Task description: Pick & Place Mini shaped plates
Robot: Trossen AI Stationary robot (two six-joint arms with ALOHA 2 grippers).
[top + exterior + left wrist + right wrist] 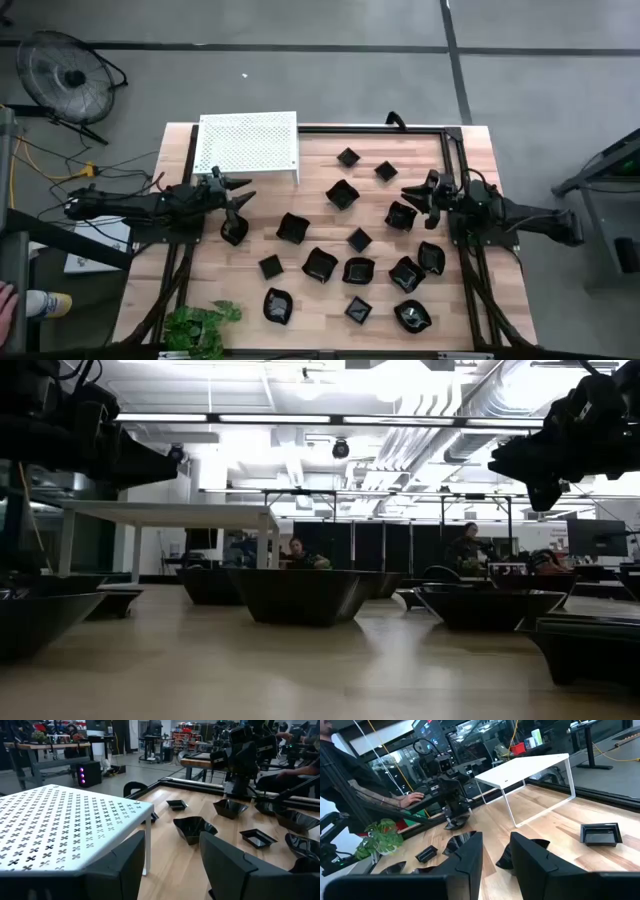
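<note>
Wooden tabletop (330, 290) seen from above, framed by black rails, with a white perforated shelf (248, 144) standing at its far left corner. Many mini shaped plates (358, 270), glossy black and of varied shapes, lie scattered over the middle and right of the table. The left gripper (236, 205) hangs just in front of the shelf, fingers spread apart with nothing between them, above one plate (233, 231). The right gripper (418, 200) hovers at the right side beside another plate (400, 216), fingers slightly parted, holding nothing. A leafy plant (198, 326) sits at the near left edge.
</note>
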